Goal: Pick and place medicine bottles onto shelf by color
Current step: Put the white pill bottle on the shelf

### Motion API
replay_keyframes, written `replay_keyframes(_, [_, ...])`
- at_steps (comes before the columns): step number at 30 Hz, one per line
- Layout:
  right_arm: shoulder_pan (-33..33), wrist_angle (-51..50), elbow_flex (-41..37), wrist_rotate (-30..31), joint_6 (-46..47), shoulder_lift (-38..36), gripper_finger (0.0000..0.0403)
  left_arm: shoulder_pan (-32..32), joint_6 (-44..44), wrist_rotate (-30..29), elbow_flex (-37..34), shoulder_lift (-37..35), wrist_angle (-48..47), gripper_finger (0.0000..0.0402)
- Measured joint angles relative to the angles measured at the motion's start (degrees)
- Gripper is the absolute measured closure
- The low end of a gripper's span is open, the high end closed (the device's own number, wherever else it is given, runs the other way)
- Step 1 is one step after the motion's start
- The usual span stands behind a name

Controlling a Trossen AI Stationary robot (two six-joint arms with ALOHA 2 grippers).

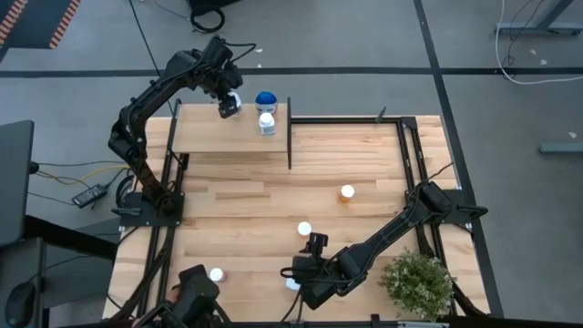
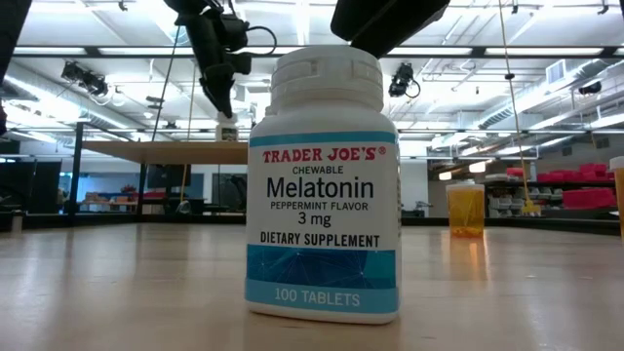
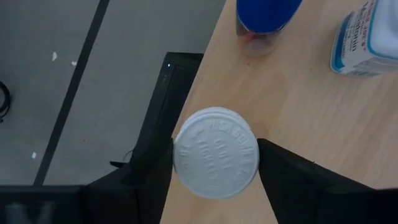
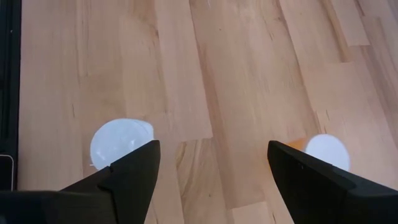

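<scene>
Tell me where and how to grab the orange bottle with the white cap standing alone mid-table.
Probably grip the orange bottle across its round white cap or just below, coming straight down from above. It stands upright on the plank table with nothing close around it, so two fingers could straddle it.

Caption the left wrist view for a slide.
Left gripper straddling a white-capped bottle at the shelf edge, near a blue-topped bottle.

The blue-topped bottle (image 3: 266, 15) is cut off by the left wrist view's edge, its label unseen.
</scene>
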Motion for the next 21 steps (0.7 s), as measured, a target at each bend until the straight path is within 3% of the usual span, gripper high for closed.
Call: replay_keyframes(21, [0.0,0.0,0.0,0.4,-0.7,0.0,0.0097,-0.1,0.0,0.0,0.0,0.0,0.4,0.0155])
